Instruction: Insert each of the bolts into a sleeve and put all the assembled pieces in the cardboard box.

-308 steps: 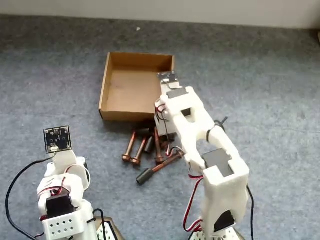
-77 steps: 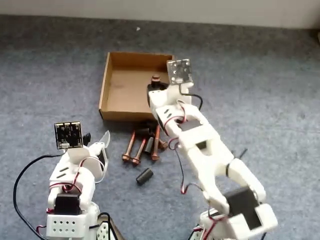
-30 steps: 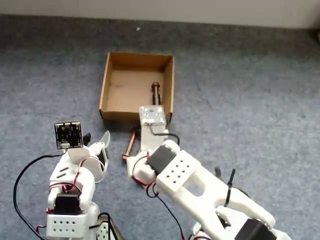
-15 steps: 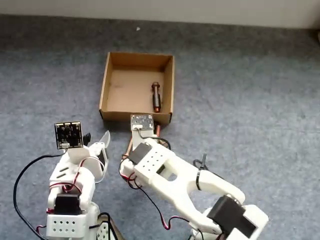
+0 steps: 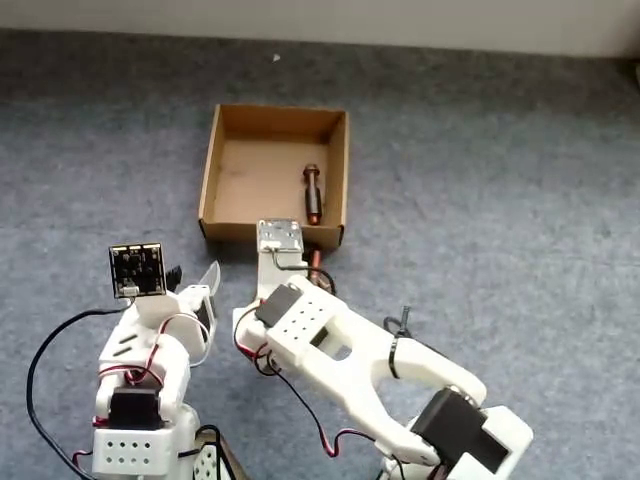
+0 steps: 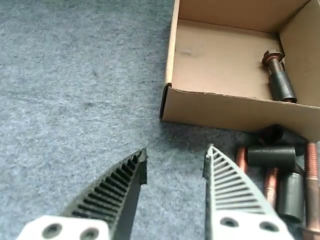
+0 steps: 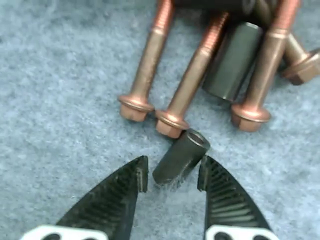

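Note:
The cardboard box [image 5: 208,170] holds one assembled piece [image 5: 313,195], a copper bolt in a dark sleeve, also seen in the left wrist view [image 6: 278,81]. My right gripper [image 7: 172,170] is open, low over the carpet, with a loose dark sleeve [image 7: 181,156] lying between its fingertips. Just beyond it lie three copper bolts [image 7: 147,65] side by side and another sleeve [image 7: 232,55]. My left gripper [image 6: 175,165] is open and empty, near the box's front left corner, beside more sleeves [image 6: 272,156].
The right arm [image 5: 320,335] covers most of the bolt pile in front of the box in the high view. The left arm [image 5: 140,350] stands at the lower left. Grey carpet [image 5: 500,180] lies open to the right of the box.
The right arm has drawn back from the box, leaving the assembled piece inside, and lowered over the pile in front. The left arm has moved and opened its gripper.

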You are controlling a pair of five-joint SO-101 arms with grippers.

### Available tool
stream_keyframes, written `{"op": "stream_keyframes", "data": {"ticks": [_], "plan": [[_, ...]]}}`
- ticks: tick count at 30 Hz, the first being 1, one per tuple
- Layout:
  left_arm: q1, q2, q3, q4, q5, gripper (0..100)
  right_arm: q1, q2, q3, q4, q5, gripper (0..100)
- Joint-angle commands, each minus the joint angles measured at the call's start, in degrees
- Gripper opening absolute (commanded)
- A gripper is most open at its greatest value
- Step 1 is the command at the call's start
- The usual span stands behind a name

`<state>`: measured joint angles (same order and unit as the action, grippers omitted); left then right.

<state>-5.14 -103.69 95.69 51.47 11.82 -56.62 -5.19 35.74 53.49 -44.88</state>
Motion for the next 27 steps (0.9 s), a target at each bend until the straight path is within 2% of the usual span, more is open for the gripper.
{"op": "stream_keyframes", "data": {"ticks": [1,9,13,17,18,22,27], "plan": [[-0.57,-0.22,0.31,-1.23,-0.53,21,1.71,-0.13,0.04,-1.27,-0.62,14.6],[-0.48,-0.22,0.92,-1.23,-0.62,21,3.91,-0.13,4.7,-1.1,-0.09,14.6],[-0.31,-0.22,1.01,-1.23,-3.08,21,3.82,-0.13,5.23,-1.1,1.49,13.8],[-0.31,-0.22,1.01,-1.23,-3.16,21,4.0,-0.22,5.32,-0.92,3.96,0.5],[-0.31,-0.22,1.01,-1.23,-3.16,21,4.0,-0.4,5.32,-0.57,5.01,0.3],[-0.4,-0.22,1.01,-1.23,-3.25,21,4.7,-1.01,4.62,8.92,8.53,0.3],[-0.31,-0.22,1.01,-1.14,-3.25,21,11.3,-8.48,-3.03,16.84,14.15,0.5]]}}
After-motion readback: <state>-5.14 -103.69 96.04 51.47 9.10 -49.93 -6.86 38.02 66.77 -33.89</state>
